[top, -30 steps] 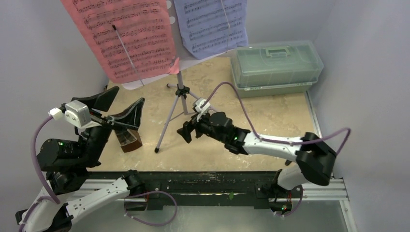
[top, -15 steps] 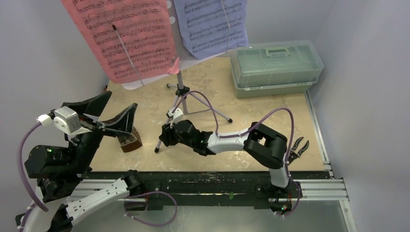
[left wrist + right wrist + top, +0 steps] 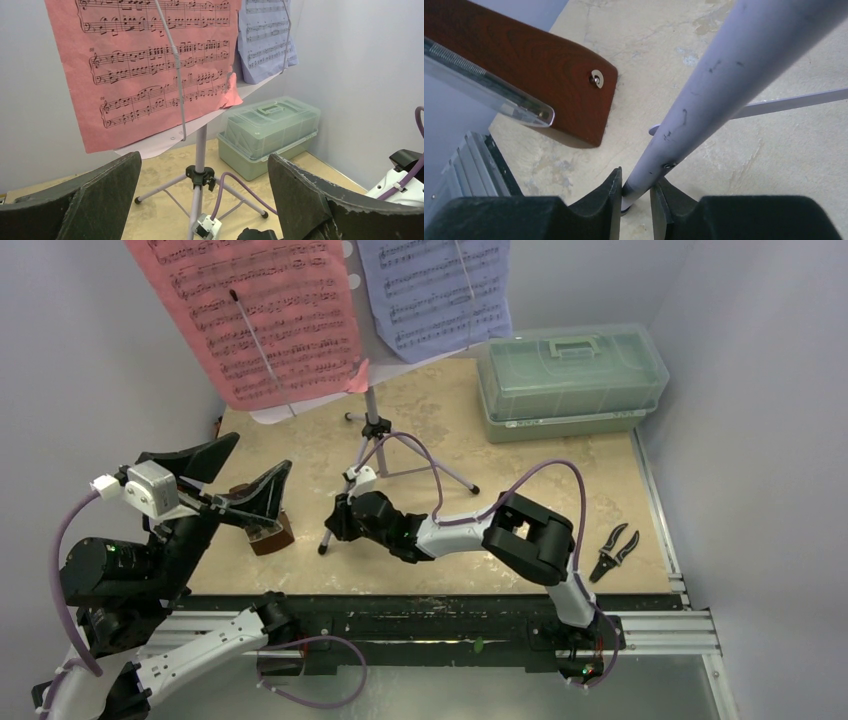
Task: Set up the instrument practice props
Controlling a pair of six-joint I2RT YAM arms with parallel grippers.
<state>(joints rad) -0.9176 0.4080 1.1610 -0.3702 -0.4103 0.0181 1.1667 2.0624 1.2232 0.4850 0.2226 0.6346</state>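
A: Music stand (image 3: pixel 373 412) first. Where is it, seen from above?
B: It stands on the counter (image 3: pixel 560 480), near the back and a bit to the left. A pink music sheet (image 3: pixel 265 315) and a pale-blue music sheet (image 3: pixel 435 290) hang on it, side by side. The right gripper (image 3: pixel 335 523) reaches low across to the stand's front leg.
A: And the other things?
B: The brown metronome (image 3: pixel 268 532) sits at the left, near that leg's foot. The left gripper (image 3: pixel 263 450) hangs up over it, spread wide, with nothing in it. A green lidded box (image 3: pixel 570 375) is in the back right corner, and black pliers (image 3: pixel 613 552) lie by the right edge.
A: What does the left wrist camera see?
B: Its two fingers (image 3: pixel 90 200) are far apart. Between them you see the stand's pole, both sheets and the box.
A: And the right wrist camera?
B: Its two fingers (image 3: pixel 589 210) squeeze the thin lavender leg, low near its foot. One finger presses on each side. The metronome is just beside the leg, to the left, not touching it.
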